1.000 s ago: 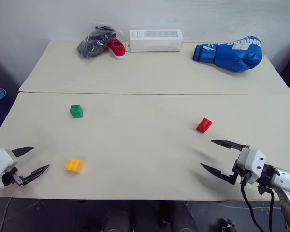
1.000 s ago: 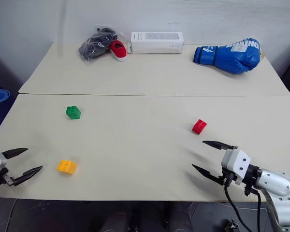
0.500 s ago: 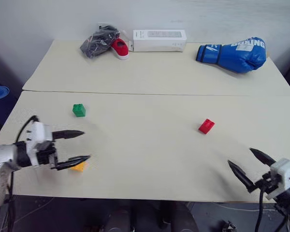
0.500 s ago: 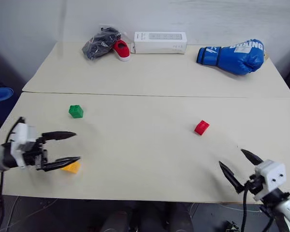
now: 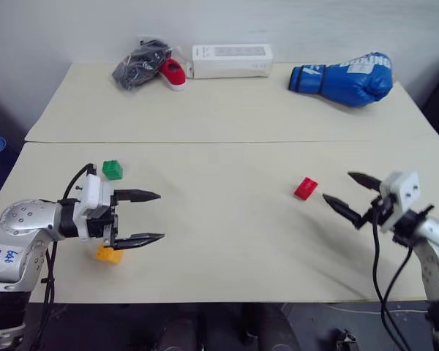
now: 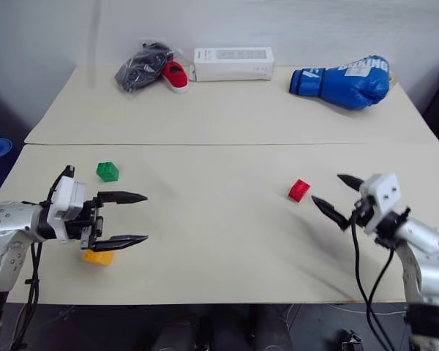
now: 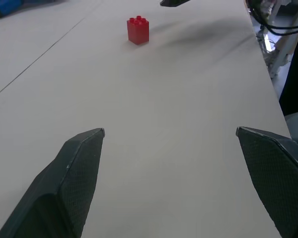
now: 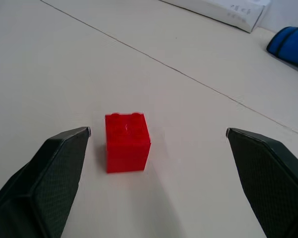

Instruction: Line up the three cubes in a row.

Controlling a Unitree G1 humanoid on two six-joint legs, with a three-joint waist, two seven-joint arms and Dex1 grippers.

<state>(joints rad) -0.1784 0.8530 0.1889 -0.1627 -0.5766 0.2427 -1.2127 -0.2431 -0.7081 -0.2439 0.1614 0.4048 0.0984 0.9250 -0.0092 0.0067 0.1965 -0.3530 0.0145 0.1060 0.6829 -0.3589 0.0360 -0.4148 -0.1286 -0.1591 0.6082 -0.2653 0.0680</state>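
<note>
Left eye view: your table (image 5: pixel 227 117) has the three cubes well apart. Red cube (image 5: pixel 305 188) lies right of centre, green cube (image 5: pixel 112 170) at left, yellow-orange cube (image 5: pixel 108 254) near the left front edge, partly under the left gripper (image 5: pixel 152 216). That gripper is empty, jaws spread wide, pointing right. Right gripper (image 5: pixel 350 192) is also empty and wide apart, just right of the red cube, aimed at it with bare table between. Along the far edge: grey bag (image 5: pixel 137 61), red shoe (image 5: pixel 173 72), white box (image 5: pixel 231 61), blue boxing glove (image 5: pixel 344 69).
</note>
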